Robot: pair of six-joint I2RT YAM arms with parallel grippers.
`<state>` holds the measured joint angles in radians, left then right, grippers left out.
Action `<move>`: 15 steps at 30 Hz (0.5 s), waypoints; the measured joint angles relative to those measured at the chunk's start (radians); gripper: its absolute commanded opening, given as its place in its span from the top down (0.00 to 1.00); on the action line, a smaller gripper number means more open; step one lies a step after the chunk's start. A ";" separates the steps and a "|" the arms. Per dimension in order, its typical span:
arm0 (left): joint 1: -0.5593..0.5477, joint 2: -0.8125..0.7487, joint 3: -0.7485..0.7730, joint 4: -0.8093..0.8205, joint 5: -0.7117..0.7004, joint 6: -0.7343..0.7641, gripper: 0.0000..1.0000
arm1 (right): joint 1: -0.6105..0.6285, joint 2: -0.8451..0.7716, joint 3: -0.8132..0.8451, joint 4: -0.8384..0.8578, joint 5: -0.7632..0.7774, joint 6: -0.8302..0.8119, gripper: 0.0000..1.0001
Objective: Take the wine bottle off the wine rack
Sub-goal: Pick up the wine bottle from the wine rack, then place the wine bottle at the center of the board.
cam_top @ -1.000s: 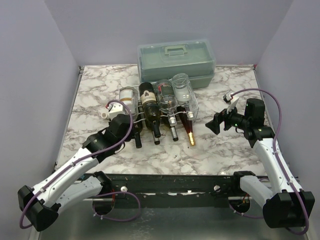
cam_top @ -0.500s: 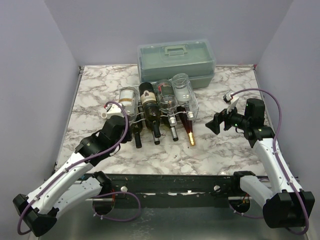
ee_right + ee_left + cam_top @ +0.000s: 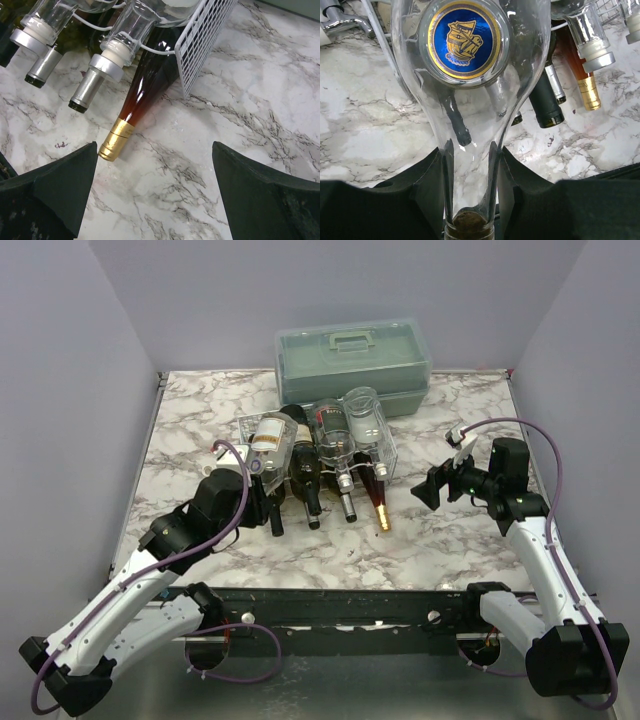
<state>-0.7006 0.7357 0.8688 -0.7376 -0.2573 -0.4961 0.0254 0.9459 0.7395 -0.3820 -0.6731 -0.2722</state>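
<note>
The white wire wine rack (image 3: 388, 452) stands mid-table with several bottles lying in it, necks toward me. My left gripper (image 3: 247, 496) is shut on the neck of a clear glass wine bottle (image 3: 271, 440) at the rack's left end, which is tilted with its base raised over the dark bottle (image 3: 302, 472). In the left wrist view the clear bottle (image 3: 465, 90) bears a round blue and gold emblem, its corked neck pinched in my gripper (image 3: 470, 187). My right gripper (image 3: 432, 487) is open and empty right of the rack (image 3: 205, 35), above bare marble (image 3: 155, 185).
A grey-green plastic case (image 3: 353, 358) with a handle stands behind the rack. An amber bottle with gold foil (image 3: 132, 107) lies beside the rack's right grid. Two clear bottles with silver caps (image 3: 107, 65) point toward me. Purple walls close in the table.
My left gripper has risen a little. The clear bottle in it has risen and its base has swung right over the dark bottle. The right arm has not moved.
</note>
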 measured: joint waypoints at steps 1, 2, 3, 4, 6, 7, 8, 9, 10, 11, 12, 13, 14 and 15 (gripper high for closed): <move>0.000 0.000 0.001 0.001 0.009 0.001 1.00 | 0.000 0.000 0.000 0.000 0.000 0.000 0.00; 0.000 0.000 0.001 0.002 0.018 0.002 1.00 | 0.000 0.000 -0.001 0.000 0.000 0.000 0.00; 0.000 0.000 0.001 0.002 0.027 0.003 1.00 | 0.000 0.000 -0.001 0.000 0.000 0.000 0.00; 0.000 0.000 0.001 0.002 0.037 0.003 1.00 | 0.000 0.000 -0.001 0.000 0.000 0.000 0.00; 0.000 0.000 0.001 0.002 0.053 0.004 1.00 | 0.000 0.000 -0.001 0.000 0.000 -0.002 0.00; 0.000 0.000 0.001 0.004 0.065 0.005 1.00 | 0.000 0.000 -0.002 0.000 0.000 -0.003 0.00; 0.000 0.000 0.001 0.006 0.071 0.005 1.00 | 0.000 0.000 -0.002 0.000 -0.001 -0.004 0.00; 0.000 0.000 0.001 0.009 0.080 0.005 1.00 | 0.000 0.000 -0.002 0.000 -0.001 -0.006 0.00; 0.000 0.000 0.001 0.013 0.091 0.005 1.00 | 0.000 -0.001 -0.002 0.000 -0.001 -0.008 0.00; 0.000 0.000 0.001 0.021 0.103 0.005 1.00 | 0.000 -0.002 -0.002 0.000 -0.002 -0.010 0.00; 0.000 0.000 0.001 0.027 0.114 0.005 1.00 | 0.000 -0.003 -0.002 -0.001 -0.002 -0.010 0.00; 0.000 0.000 0.001 0.035 0.125 0.005 1.00 | 0.000 -0.004 -0.002 0.000 -0.004 -0.011 0.00; 0.000 0.000 0.001 0.045 0.139 0.005 1.00 | 0.000 -0.005 -0.002 -0.001 -0.010 -0.011 0.00; 0.000 0.000 0.001 0.050 0.147 0.005 1.00 | 0.000 -0.006 -0.002 -0.001 -0.016 -0.013 0.00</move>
<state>-0.7006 0.7357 0.8696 -0.6872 -0.1104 -0.4911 0.0250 0.9401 0.7372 -0.3828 -0.6895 -0.2855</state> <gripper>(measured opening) 0.401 0.998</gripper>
